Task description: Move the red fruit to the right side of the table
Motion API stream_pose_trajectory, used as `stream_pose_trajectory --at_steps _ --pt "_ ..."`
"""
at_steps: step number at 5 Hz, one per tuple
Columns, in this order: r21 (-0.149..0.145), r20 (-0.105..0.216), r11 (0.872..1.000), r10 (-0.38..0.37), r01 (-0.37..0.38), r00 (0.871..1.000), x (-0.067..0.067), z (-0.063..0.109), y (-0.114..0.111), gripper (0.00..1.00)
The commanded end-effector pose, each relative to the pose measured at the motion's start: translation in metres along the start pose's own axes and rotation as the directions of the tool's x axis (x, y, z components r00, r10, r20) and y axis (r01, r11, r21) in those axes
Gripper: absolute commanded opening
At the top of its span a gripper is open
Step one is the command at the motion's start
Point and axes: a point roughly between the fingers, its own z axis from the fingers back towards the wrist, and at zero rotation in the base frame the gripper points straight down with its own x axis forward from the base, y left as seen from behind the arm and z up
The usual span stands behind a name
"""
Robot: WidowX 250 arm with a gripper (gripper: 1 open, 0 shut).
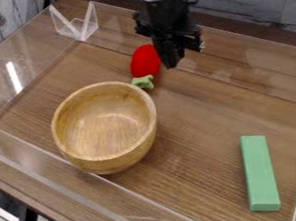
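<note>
Lighting even, moderately bright, diffuse, from above. Counter (224, 109) wood grain readable though picture small and soft, fine detail smeared. Acrylic walls (19, 72) carry white glare streaks along far-left edge and near-left corner. Wooden bowl (104, 125) casts soft short shadow toward near edge; its inside shaded on one side. Green block (259, 172) has faint shadow only. Black gripper (169, 58) dark, detail lost, edges slightly blurred. No strong edge distortion.
</note>
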Motion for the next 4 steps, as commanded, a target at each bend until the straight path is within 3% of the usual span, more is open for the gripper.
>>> stream_pose_trajectory --at_steps 1,3,4 --pt "0.019 0.07 1.0 0.024 -0.025 0.997 0.013 0.029 -0.006 0.0" --pt "0.018 0.097 0.997 0.073 -0.075 0.993 0.016 0.054 -0.024 0.0" --pt "0.023 0.088 0.996 0.086 -0.088 0.992 0.013 0.053 -0.019 0.0"
